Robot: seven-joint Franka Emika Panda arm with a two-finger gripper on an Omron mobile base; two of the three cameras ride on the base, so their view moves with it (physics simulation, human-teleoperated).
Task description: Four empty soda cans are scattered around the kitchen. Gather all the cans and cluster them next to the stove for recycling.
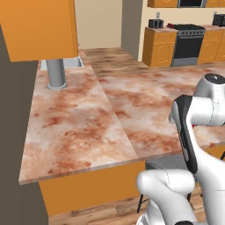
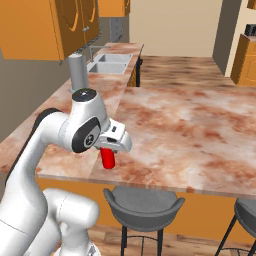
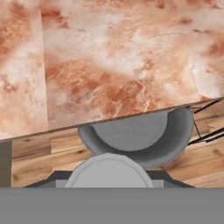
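Observation:
A red soda can (image 2: 108, 159) hangs upright just above the near edge of the marble counter (image 2: 190, 130), with my gripper (image 2: 108, 149) shut on it from above. In the hand view the can's silver top (image 3: 107, 171) sits between the dark fingertips (image 3: 49, 181) at the bottom, over the counter edge (image 3: 109, 78) and a grey stool. The black stove (image 1: 189, 41) stands far off against the back wall, between orange cabinets.
A grey bar stool (image 2: 142, 207) stands under the counter edge below the can, with a second stool (image 2: 245, 215) to its right. A double sink (image 2: 111, 64) and a grey post (image 2: 78, 72) lie at the counter's far left. A toaster (image 1: 156, 23) sits left of the stove.

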